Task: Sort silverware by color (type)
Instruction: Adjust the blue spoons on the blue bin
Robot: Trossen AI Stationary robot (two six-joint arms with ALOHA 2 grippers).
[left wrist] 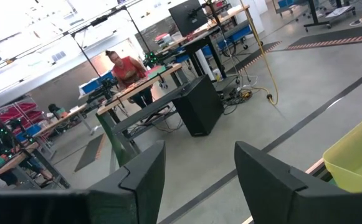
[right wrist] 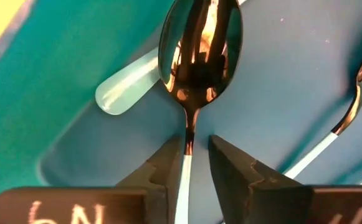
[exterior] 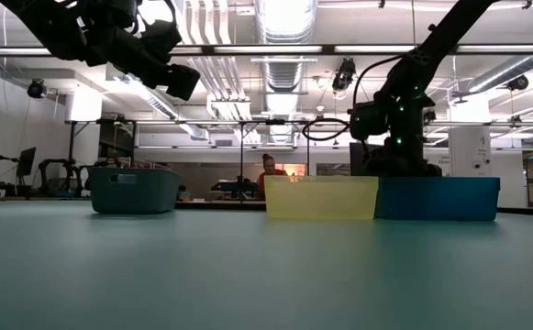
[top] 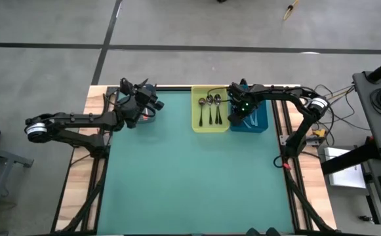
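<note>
One pale-handled spoon (right wrist: 196, 68) is between the right gripper's closing fingers over the blue bin (top: 259, 121), far edge, matching colours; left gripper (left wrist: 196, 177) waits wide.

Two dark, slim arms, silver collars near their bases. Green lights glow on the right one; white handwritten marks cross its end effector (right wrist: 196, 165).

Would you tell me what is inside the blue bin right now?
The blue bin holds pale-blue-handled spoons: one spoon sits between the right pincer fingers, with another spoon beside it. From above, the arm covers most of the bin, so no full count.
</note>
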